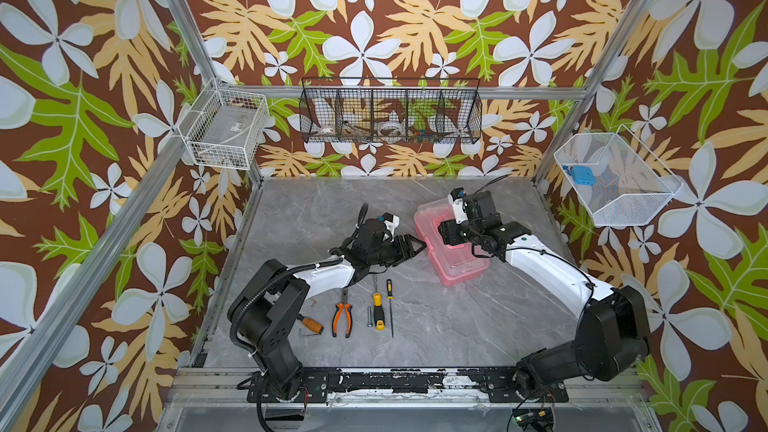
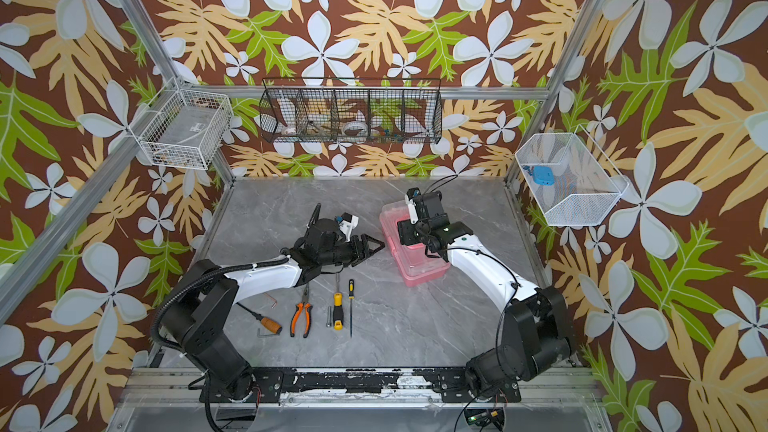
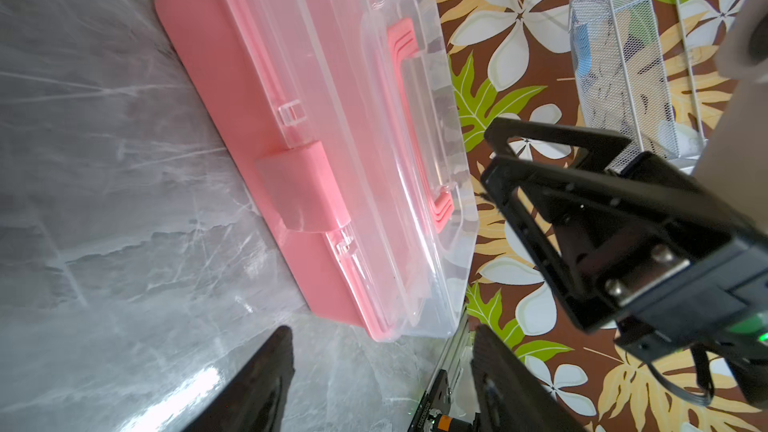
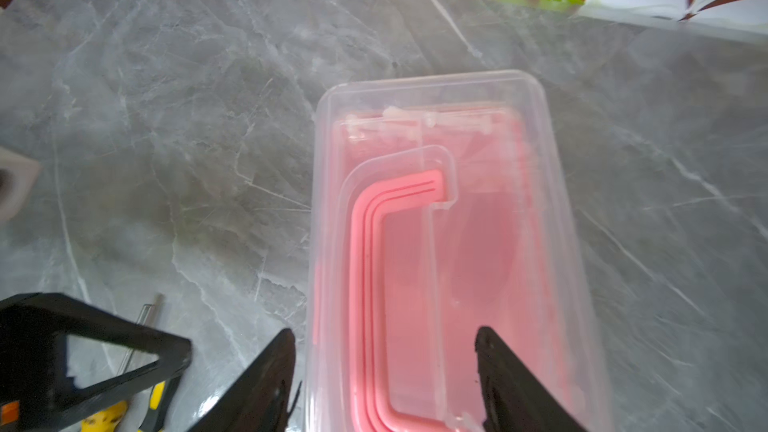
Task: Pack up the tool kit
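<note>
Packing not begun: the pink case (image 1: 461, 270) lies closed, pliers (image 1: 341, 318) and screwdrivers (image 1: 377, 312) wait on the table (image 1: 436, 326), and left gripper (image 3: 381, 328) and right gripper (image 4: 384, 332) gape empty.

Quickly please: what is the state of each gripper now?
Left gripper: open, holding nothing.
Right gripper: open above the pink case, holding nothing.

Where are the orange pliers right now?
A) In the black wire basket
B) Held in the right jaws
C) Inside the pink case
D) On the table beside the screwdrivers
D: the pliers lie flat on the table, just left of the yellow screwdriver, while the pink case sits apart with its lid on.
</note>
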Robot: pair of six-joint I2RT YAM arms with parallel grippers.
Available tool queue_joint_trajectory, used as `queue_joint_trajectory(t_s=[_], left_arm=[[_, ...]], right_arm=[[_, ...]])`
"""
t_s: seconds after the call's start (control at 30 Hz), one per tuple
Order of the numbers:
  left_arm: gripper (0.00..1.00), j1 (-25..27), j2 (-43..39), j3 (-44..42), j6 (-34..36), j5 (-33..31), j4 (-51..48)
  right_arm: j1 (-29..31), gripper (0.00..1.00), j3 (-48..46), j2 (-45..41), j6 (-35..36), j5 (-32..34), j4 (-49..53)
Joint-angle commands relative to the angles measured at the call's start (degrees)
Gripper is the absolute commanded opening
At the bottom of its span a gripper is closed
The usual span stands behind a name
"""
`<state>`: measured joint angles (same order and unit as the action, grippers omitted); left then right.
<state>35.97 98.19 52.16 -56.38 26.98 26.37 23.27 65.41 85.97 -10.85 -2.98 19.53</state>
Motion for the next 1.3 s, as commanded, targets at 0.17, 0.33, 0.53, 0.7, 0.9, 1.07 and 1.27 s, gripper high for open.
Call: queue_joint_trajectory(t_s=[0.17,0.33,0.53,0.7,0.9,1.07,1.27], left_arm=[[0.75,-1.07,3.18,-3.59,-7.58,2.54,12.79],[0.78,-1.56,5.34,-5.84,-10.2,3.51,18.11],[0.79,-1.86,9.05,-7.74,-15.68,4.96,28.97],[0.75,-1.95,13.15,-8.03,-19.87,6.23,36.75],[0.75,-1.95,16.98,-6.27,-22.03,6.71,40.6],[0.76,-1.95,19.17,-3.71,-21.58,6.94,40.21],[0.76,-1.95,20.49,-2.59,-21.38,7.16,40.02]], right_arm=[[0.04,0.75,-1.25,4.29,-2.04,-8.85,-1.08],[0.06,0.73,-0.4,7.52,-3.47,-10.85,-0.95],[-0.01,0.67,0.34,9.3,-5.02,-11.25,-1.24],[0.01,0.66,0.16,9.21,-8.18,-13.15,-1.9],[-0.03,0.66,-0.19,7.86,-10.54,-15.19,-2.19],[-0.14,0.6,-0.35,7.24,-12.7,-17.67,-2.44],[-0.15,0.58,0.61,7.21,-14.97,-21.68,-2.88]])
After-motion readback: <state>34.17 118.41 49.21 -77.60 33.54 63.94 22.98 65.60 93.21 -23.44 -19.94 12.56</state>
